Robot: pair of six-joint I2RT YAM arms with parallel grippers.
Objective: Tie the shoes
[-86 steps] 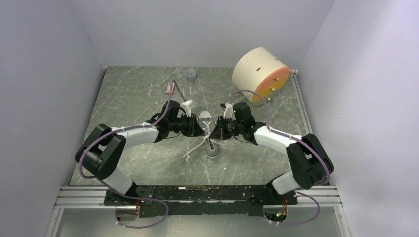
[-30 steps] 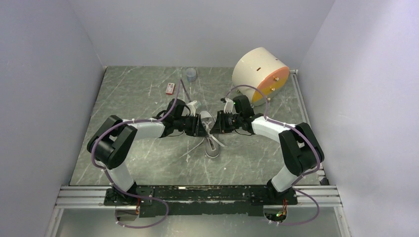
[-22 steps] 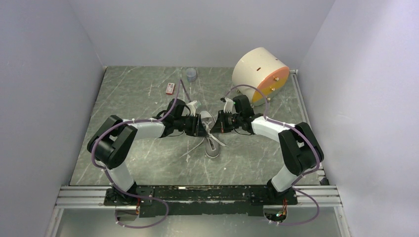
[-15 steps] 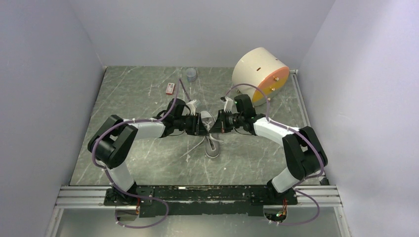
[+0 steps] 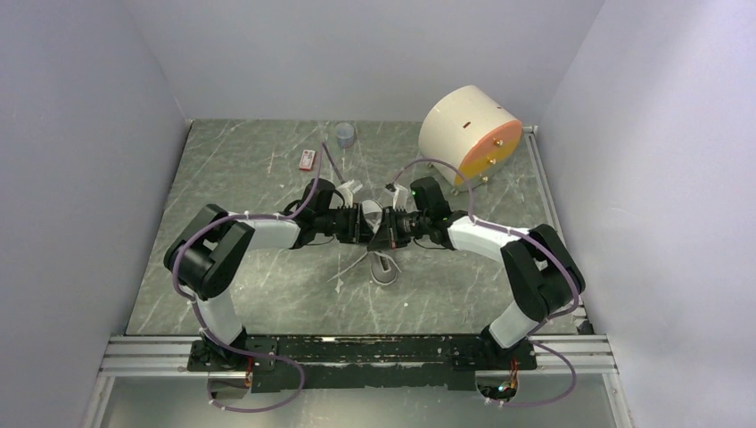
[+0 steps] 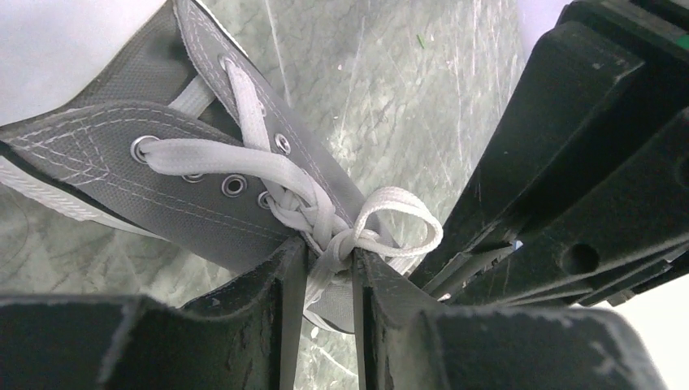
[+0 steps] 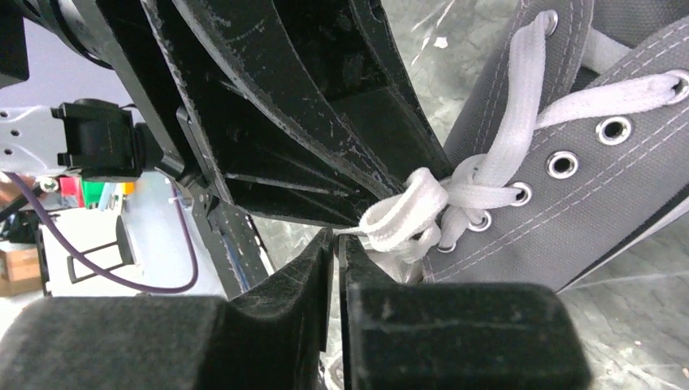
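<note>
Canvas, matt, woven, pale-stitched: small grey low-top sneaker (image 6: 122, 154).
Rubber, smooth, dull: white sole (image 6: 36, 193).
Soft woven cloth, slightly fuzzy: long flat white laces (image 6: 244, 158).
Bright polished metal: round eyelets (image 6: 233, 185).
Hard plastic, matt, scuffed and scratched: black left gripper fingers (image 6: 268, 325), black right gripper fingers (image 7: 276, 309).
Smooth, faintly sheened, white-veined: dark grey-green marbled table (image 5: 250, 169).

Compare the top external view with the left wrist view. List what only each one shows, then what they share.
Only the top external view: the cream drum with its orange face, the small grey cup, a small red item, and both arms whole. Only the left wrist view: the metal eyelets, the knot with a loop off it, and the left gripper pinching the laces below that knot. Both: the grey sneaker, the marble table, and the right gripper beside the left.
</note>
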